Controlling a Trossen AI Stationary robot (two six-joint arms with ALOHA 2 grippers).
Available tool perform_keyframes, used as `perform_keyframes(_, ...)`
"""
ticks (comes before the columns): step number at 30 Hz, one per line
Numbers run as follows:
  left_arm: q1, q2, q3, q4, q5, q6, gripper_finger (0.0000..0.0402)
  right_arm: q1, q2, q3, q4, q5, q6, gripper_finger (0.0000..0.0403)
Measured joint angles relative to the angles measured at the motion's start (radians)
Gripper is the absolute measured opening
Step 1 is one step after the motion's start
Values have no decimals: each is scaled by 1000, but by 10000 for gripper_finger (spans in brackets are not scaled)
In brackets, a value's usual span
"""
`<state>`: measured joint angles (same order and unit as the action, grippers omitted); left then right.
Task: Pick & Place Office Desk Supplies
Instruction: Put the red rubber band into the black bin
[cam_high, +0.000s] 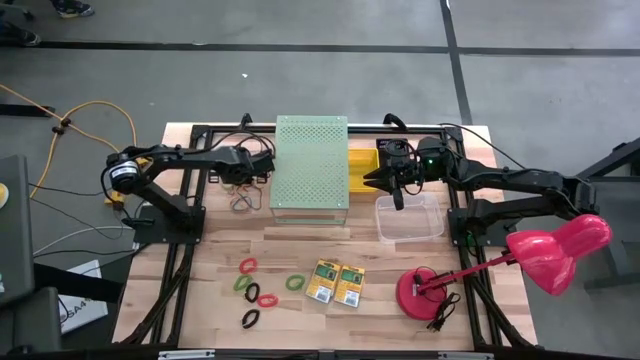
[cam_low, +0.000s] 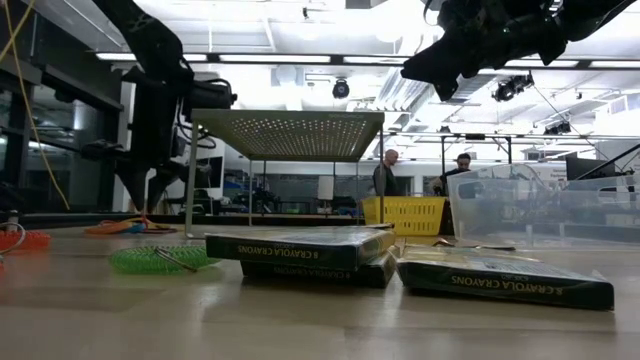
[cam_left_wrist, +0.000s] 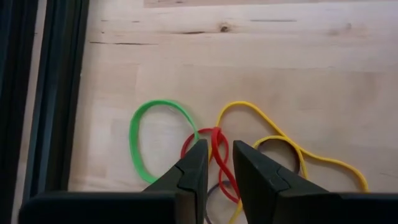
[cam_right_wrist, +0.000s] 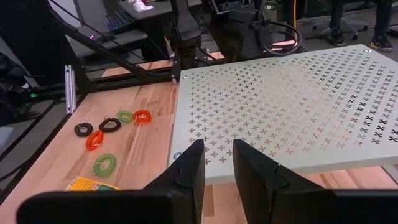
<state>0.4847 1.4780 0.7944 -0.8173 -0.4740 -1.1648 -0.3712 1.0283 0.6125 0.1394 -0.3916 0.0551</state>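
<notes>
Several small elastic loops, red (cam_high: 248, 265), green (cam_high: 295, 282) and black (cam_high: 250, 318), lie flat on the table's near left part. Beside them lie two flat yellow-and-green crayon boxes (cam_high: 321, 282), (cam_high: 350, 286). A heap of thin rubber bands (cam_high: 243, 203), green (cam_left_wrist: 140, 140), red (cam_left_wrist: 217, 146) and yellow (cam_left_wrist: 283, 140), lies left of the perforated box. My left gripper (cam_left_wrist: 217, 155) points down over this heap, open by a narrow gap, with the red band showing between its fingers. My right gripper (cam_high: 385, 182) hangs in the air right of the box, also narrowly open.
The large pale-green perforated box (cam_high: 312, 165) stands on thin legs at the table's far middle. A yellow bin (cam_high: 362, 165) and a clear plastic tub (cam_high: 410, 218) sit to its right. A pink desk lamp (cam_high: 545, 255) stands at the near right. People stand in the room behind (cam_low: 385, 172).
</notes>
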Motion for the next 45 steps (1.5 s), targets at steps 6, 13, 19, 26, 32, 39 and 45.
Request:
perform_keyframes(6, 16, 0, 0, -1, 0, -2, 69, 0, 0, 0, 0, 0, 0, 71)
perform_keyframes(13, 16, 0, 0, -1, 0, -20, 69, 0, 0, 0, 0, 0, 0, 71)
perform_keyframes(19, 16, 0, -28, 8, 1, -43, 69, 0, 0, 0, 0, 0, 0, 71)
perform_keyframes(26, 13, 0, -30, 63, 1, -36, 69, 0, 0, 0, 0, 0, 0, 71)
perform_keyframes(32, 13, 0, -30, 75, 2, -19, 69, 0, 0, 0, 0, 0, 0, 71)
perform_keyframes(39, 13, 0, -31, 74, 2, -21, 69, 0, 0, 0, 0, 0, 0, 71)
perform_keyframes(45, 12, 0, -31, 74, 31, -21, 69, 0, 0, 0, 0, 0, 0, 71)
